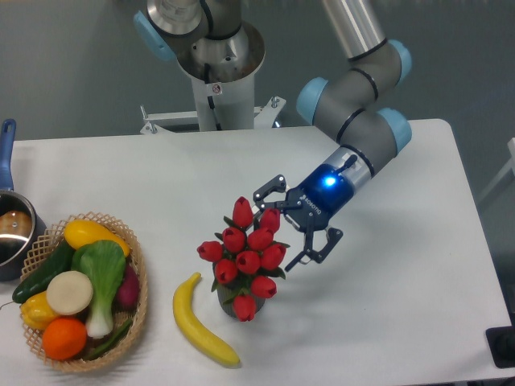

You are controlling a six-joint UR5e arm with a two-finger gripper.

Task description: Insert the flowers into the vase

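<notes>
The flowers (245,257), a bunch of red tulips with green leaves, stand upright in the vase (226,302). Only a dark sliver of the vase shows under the leaves, near the table's front middle. My gripper (283,228) is open just to the right of the bunch, slightly above it. One finger reaches past the top buds and the other hangs by the right side. Nothing is clamped between the fingers. Whether a fingertip still brushes a bud I cannot tell.
A yellow banana (203,326) lies just left of the vase. A wicker basket (142,277) full of vegetables and fruit sits at the front left. A blue-handled pot (11,233) is at the left edge. The robot's base (217,72) stands behind the table.
</notes>
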